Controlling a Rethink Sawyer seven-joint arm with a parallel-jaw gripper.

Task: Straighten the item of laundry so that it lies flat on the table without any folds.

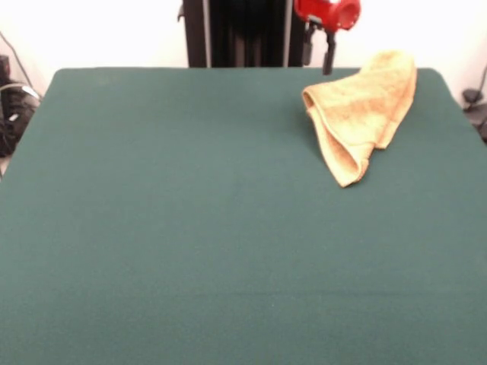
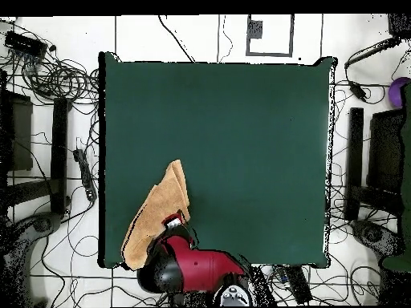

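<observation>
Counter [image 1: 190, 228]: broad dark green cloth surface, bare over nearly all its area, which left ample room to spread the piece toward the middle.

Arm [image 2: 197, 271]: red and black, reaching in over the counter's pedestal-side edge; in the front view only its red end and two dark fingers showed at the top. Its reach ended over the towel's long inner side, about midway along it.

Towel [image 1: 364, 106]: small, mustard-orange terry, bunched in the corner by the pedestal. It was doubled over itself into a long narrow shape running diagonally from the pedestal-side edge inward, one hemmed fold thick along its side. One end lay at or slightly over the edge. Not flat; judged the task barely begun.

Gripper [image 1: 329, 62]: hung well above the towel's long inner side, near its middle. The jaws stood apart, as the front view showed.
</observation>
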